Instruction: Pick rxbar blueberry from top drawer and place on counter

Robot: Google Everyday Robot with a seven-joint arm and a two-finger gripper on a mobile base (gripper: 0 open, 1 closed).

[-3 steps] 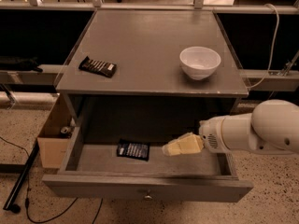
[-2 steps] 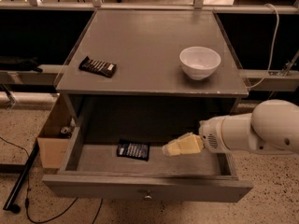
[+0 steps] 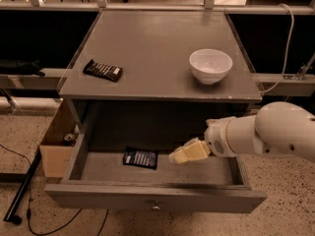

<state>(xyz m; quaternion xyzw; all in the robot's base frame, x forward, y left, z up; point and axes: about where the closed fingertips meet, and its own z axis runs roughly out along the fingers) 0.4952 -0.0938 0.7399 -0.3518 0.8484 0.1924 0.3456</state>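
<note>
gripper [image 3: 176,157] hovers inside the open top drawer [image 3: 206,196], near the flat-lying rxbar blueberry [image 3: 140,158] but apart; whether open or closed, cannot tell.

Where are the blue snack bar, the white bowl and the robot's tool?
rxbar blueberry [image 3: 141,158]: camera view, middle of its wrapper.
white bowl [image 3: 210,76]: camera view, its front outer wall.
tool [image 3: 173,157]: camera view, its front end, over the open top drawer [image 3: 98,196], right of the bar.

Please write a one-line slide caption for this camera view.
Gripper hovers over the open grey top drawer, beside the flat navy-blue wrapped rxbar blueberry.
</note>
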